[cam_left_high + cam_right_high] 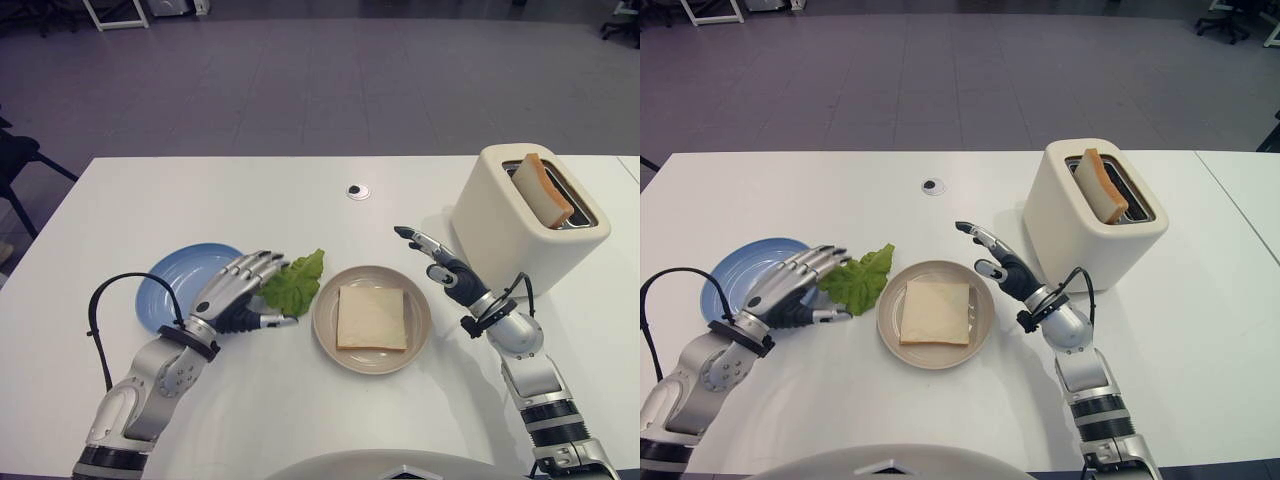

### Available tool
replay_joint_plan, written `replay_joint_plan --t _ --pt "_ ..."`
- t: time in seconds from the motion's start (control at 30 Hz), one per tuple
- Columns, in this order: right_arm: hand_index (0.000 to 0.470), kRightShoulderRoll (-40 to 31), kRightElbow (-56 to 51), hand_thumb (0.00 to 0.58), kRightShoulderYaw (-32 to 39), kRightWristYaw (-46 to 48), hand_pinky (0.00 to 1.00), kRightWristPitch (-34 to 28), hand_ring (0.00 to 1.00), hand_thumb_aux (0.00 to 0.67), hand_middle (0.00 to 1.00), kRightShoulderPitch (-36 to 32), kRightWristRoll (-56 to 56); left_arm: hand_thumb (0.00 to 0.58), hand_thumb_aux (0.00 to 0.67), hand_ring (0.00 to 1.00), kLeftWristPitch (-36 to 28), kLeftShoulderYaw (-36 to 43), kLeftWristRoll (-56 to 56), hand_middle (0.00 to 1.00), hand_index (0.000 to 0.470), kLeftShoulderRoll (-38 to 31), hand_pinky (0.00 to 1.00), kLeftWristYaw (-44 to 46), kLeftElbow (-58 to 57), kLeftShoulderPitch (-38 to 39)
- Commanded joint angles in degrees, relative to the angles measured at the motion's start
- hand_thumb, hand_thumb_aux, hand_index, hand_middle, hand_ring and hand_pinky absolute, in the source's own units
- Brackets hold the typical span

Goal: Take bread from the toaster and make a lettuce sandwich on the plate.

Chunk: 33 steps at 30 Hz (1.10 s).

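Worktop (pixel 200 200): white, spans the lower two thirds of the frame.

Toaster (pixel 500 225): cream, right of centre in the upper half of the worktop. One slice of bread (pixel 545 190) stands tilted in its slot, the top half sticking out above the rim.

Beige plate (pixel 325 320): centre of frame, slightly low. A second slice (pixel 371 317) lies flat on it, square to the view, nothing on top of it.

Lettuce leaf (pixel 298 282): flat on the worktop just left of the beige plate, its right edge at or touching the plate rim. Not on the bread.

Blue plate (pixel 170 280): left of the lettuce, partly covered by the left hand.

Left hand (pixel 235 290): lower left, over the right edge of the blue plate. Fingers apart and stretched out, only lightly bent, tips reaching the left edge of the lettuce; thumb lower, pointing toward the beige plate. No closed grip on the leaf. A black cable (pixel 100 320) loops out from its wrist.

Right hand (pixel 440 262): between the beige plate and the toaster, near the toaster's front wall. Fingers extended and spread, pointing to the upper left, holding nothing.

Small round black-and-white disc (pixel 357 191): on the worktop above the beige plate, well apart from everything else.
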State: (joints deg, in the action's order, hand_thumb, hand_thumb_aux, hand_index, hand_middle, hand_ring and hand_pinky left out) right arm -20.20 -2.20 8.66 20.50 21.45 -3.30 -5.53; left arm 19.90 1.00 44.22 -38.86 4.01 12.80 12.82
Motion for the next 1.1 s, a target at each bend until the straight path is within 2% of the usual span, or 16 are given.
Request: replay_joint_plan --t 0.03,0.23,0.47,0.53,0.63,0.7,0.73,0.83,0.87,0.9,1.1 --pt "0.0 0.1 0.0 0.0 -0.2 0.6 0.0 -0.7 0.0 0.0 0.0 -0.4 0.4 0.0 0.0 0.0 -0.5 0.4 6.0 0.0 0.0 -2.8 0.0 -0.3 0.4 -0.4" --pt "0.0 0.2 -0.4 0.0 -0.2 1.0 0.0 -0.8 0.0 0.0 0.0 -0.8 0.8 0.0 0.0 0.0 -2.5 3.7 16.0 0.0 0.0 -3.1 0.0 -2.9 -1.3 -4.5" --pt "0.0 0.5 -0.4 0.0 -0.2 1.5 0.0 -1.0 0.0 0.0 0.0 -1.1 1.0 0.0 0.0 0.0 -3.8 8.5 23.0 0.0 0.0 -3.9 0.0 -7.1 -8.6 -8.8" --pt "0.0 0.5 -0.2 0.0 -0.2 1.7 0.0 -1.1 0.0 0.0 0.0 -1.0 1.2 0.036 0.021 0.0 -4.1 9.5 23.9 0.0 0.015 -4.3 0.0 -8.1 -10.6 -9.1" --pt "0.0 0.5 0.3 0.0 -0.5 1.8 0.0 -1.4 0.0 0.0 0.0 -0.5 1.4 0.212 0.137 0.0 -4.2 11.3 24.4 0.0 0.096 -4.5 0.0 -9.4 -13.9 -10.8" --pt "0.0 0.5 0.4 0.0 -0.4 1.8 0.0 -1.4 0.0 0.0 0.0 -0.4 1.5 0.429 0.328 0.0 -4.4 12.3 24.5 0.0 0.23 -4.7 0.0 -10.1 -15.8 -11.7" --pt "0.0 0.5 0.4 0.0 -0.4 1.9 0.0 -1.5 0.0 0.0 0.0 -0.4 1.5 0.466 0.373 0.0 -4.5 12.6 24.4 0.0 0.262 -4.8 0.0 -10.4 -16.3 -12.0" --pt "0.0 0.5 0.6 0.0 -0.5 1.8 0.0 -1.6 0.0 0.0 0.0 -0.3 1.5 0.54 0.494 0.0 -4.5 13.6 24.2 0.0 0.347 -5.2 0.0 -11.1 -17.2 -13.0" --pt "0.0 0.5 0.6 0.0 -0.5 1.8 0.0 -1.6 0.0 0.0 0.0 -0.3 1.5 0.579 0.646 0.0 -4.3 14.0 24.0 0.0 0.453 -5.2 0.0 -11.6 -17.5 -13.2" --pt "0.0 0.5 0.6 0.0 -0.5 1.8 0.0 -1.6 0.0 0.0 0.0 -0.3 1.6 0.58 0.67 0.0 -4.1 14.3 23.9 0.0 0.47 -5.2 0.0 -12.1 -17.7 -13.4" --pt "0.0 0.6 0.6 0.0 -0.4 1.8 0.0 -1.7 0.0 0.0 0.0 -0.3 1.7 0.58 0.67 0.0 -2.9 14.9 22.7 0.0 0.47 -5.7 0.0 -15.7 -16.0 -13.5"
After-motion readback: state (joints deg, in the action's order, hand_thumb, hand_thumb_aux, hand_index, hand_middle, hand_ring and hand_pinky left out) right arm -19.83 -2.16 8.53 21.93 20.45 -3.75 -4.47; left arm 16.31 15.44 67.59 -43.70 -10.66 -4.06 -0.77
